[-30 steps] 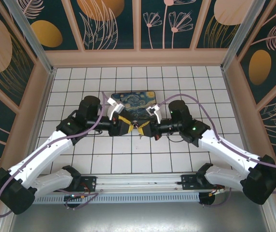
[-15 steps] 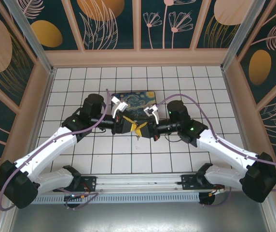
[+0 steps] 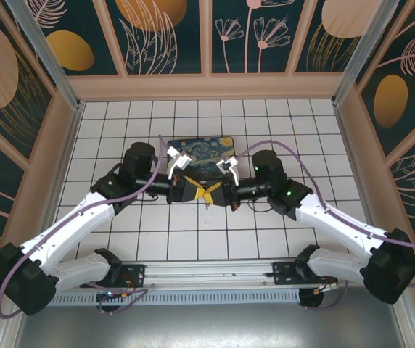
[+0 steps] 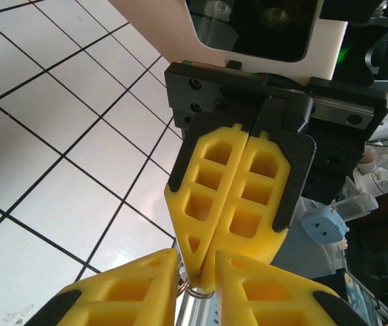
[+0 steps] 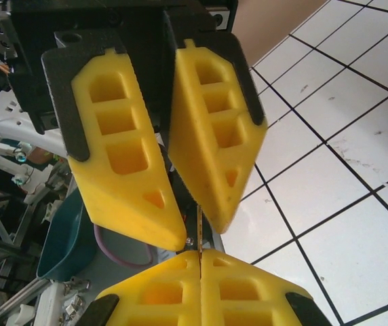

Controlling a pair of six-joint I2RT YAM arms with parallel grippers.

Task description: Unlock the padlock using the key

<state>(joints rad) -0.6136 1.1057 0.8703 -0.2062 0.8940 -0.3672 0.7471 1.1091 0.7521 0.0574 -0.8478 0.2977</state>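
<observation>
1. The white tiled floor (image 3: 120, 116) and the starry-night box (image 3: 200, 147) at its middle lay just as they had a second before.
2. The left arm (image 3: 84, 217) had shifted only slightly, keeping the left gripper (image 3: 200, 191) tip to tip with the right gripper (image 3: 216, 192), above the floor just in front of the box.
3. The right gripper had stayed clamped on the key (image 5: 199, 227), whose thin blade stood out from between its closed fingers.
4. The left gripper's jaws had narrowed around that blade, yet a slight gap still showed, so nothing was pinched.
5. The key's ring (image 4: 192, 291) sat between the left fingertips.
6. This looked like a hand-over or regrasp of the key. I could not make out the padlock, so unlocking seemed not yet begun.
</observation>
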